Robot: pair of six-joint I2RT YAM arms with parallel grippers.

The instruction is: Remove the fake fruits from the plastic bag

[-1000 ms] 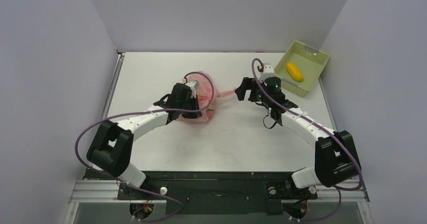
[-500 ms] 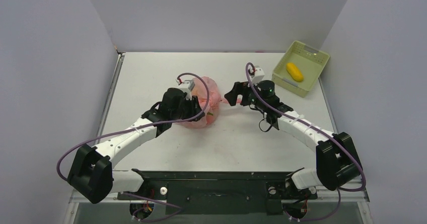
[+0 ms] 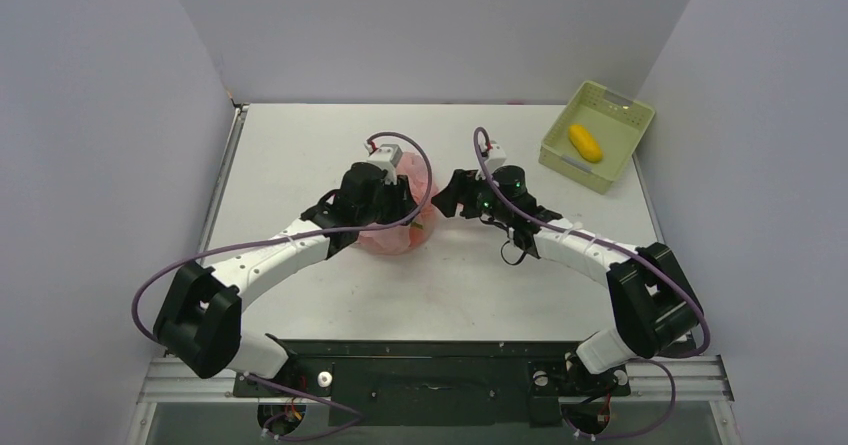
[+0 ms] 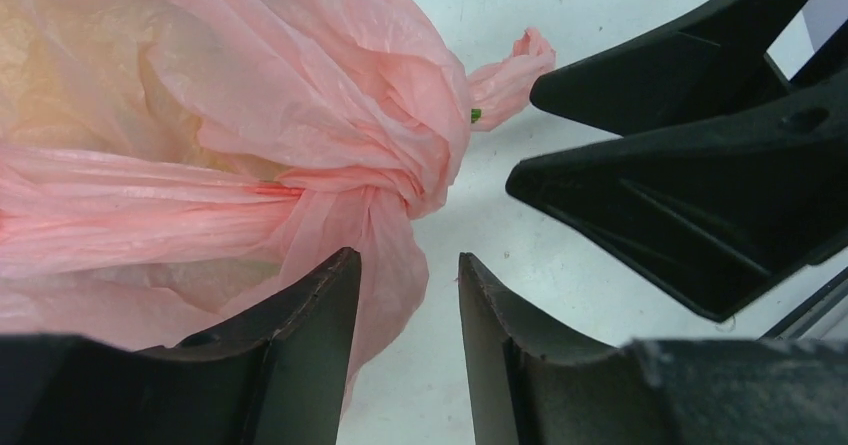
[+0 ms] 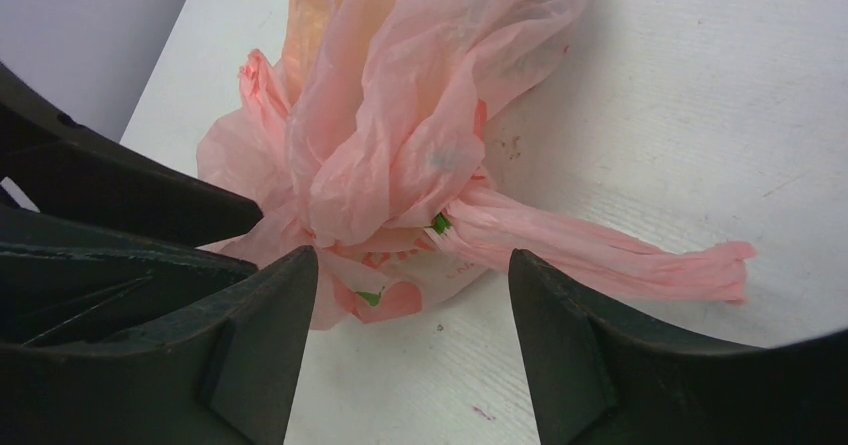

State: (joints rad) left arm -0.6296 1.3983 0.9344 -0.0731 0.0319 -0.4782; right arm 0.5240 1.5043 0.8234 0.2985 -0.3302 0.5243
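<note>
The pink plastic bag [image 3: 402,215] lies bunched on the table between my two grippers. It fills the left wrist view [image 4: 250,115] and the right wrist view [image 5: 420,115]. Its twisted handle [image 5: 620,260] lies slack on the table. The fruits inside are hidden; only a yellowish tint [image 4: 60,45] and a small green bit [image 5: 440,223] show. My left gripper [image 3: 397,200] is open, and a bag flap lies by its left finger [image 4: 325,315]. My right gripper [image 3: 447,193] is open wide at the bag's right side, empty. A yellow-orange oval fruit [image 3: 585,143] lies in the basket.
The pale green slotted basket [image 3: 572,170] stands at the table's back right corner. The two grippers face each other closely across the bag; the right one's black fingers [image 4: 700,165] show in the left wrist view. Grey walls enclose the table.
My right gripper has moved left up to the bag, and the handle that stretched towards it now lies slack. My left arm has shifted a little right and forward at the bag.
</note>
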